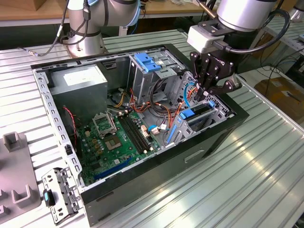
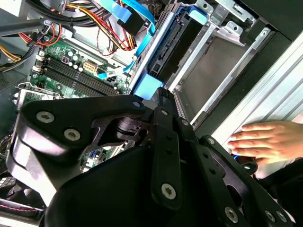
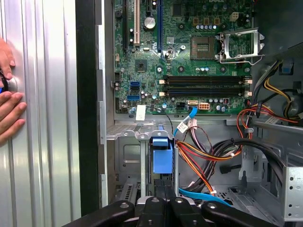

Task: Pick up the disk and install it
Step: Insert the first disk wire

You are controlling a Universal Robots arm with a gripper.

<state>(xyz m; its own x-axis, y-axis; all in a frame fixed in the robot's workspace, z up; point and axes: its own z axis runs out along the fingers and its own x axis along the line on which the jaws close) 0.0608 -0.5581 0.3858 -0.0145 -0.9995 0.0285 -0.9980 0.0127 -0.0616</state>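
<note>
The disk (image 1: pixel 194 115), dark with bright blue side rails, sits edge-up in the metal drive cage at the front corner of the open computer case (image 1: pixel 156 183), on the exterior view's right. Its blue rail end shows in both wrist views (image 2: pixel 149 87) (image 3: pixel 160 156). My gripper (image 1: pixel 205 96) hangs directly over the disk's upper edge. Its black fingers look shut together, with their tips at or just above the disk (image 2: pixel 161 94) (image 3: pixel 164 201). I cannot tell whether the tips touch it.
The green motherboard (image 1: pixel 118 137) lies in the case floor, and orange and black cables (image 3: pixel 208 156) run beside the drive cage. A taller cage with a blue latch plate (image 1: pixel 147 61) stands behind. A person's hand (image 2: pixel 265 139) (image 3: pixel 9 111) rests on the table by the case. A metal bracket (image 1: pixel 59 192) lies at the front.
</note>
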